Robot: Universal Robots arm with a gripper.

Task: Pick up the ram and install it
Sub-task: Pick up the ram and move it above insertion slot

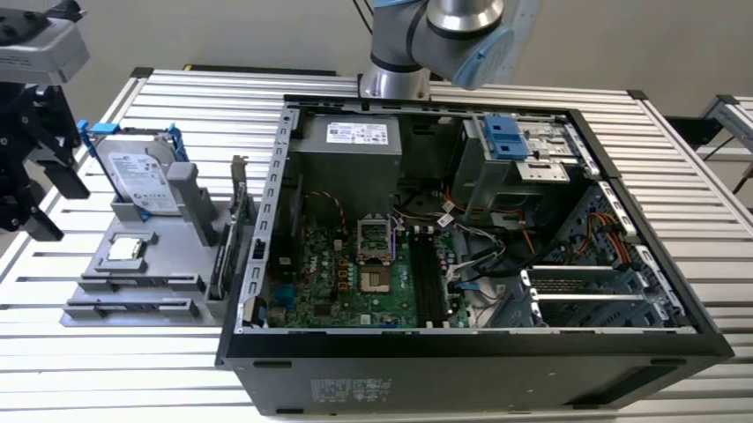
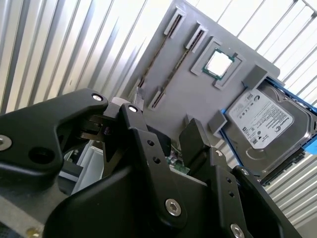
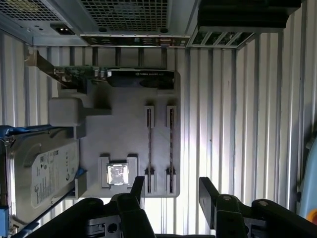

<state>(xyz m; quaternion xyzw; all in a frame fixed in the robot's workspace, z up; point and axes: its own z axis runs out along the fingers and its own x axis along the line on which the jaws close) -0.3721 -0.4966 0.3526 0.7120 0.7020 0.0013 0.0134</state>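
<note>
Exterior view: my black two-finger tool (image 1: 59, 211) hangs above the slatted metal counter's (image 1: 212, 97) edge, apart from the thin dark ram stick (image 1: 130, 307) in its grey holder (image 1: 153, 257). In both wrist views it's wide, empty; a twin stick (image 3: 149, 144) alongside could get snagged.

The exterior view looks steeply down over the computer case (image 1: 471, 264) and gray holder (image 1: 165, 264). Both wrist views face that holder closely, past the tool (image 3: 172, 186).

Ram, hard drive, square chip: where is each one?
ram (image 3: 171, 144): first wrist view, stick's thin edge.
hard drive (image 3: 43, 171): first wrist view, labelled face.
square chip (image 3: 118, 174): first wrist view, metal lid.
</note>
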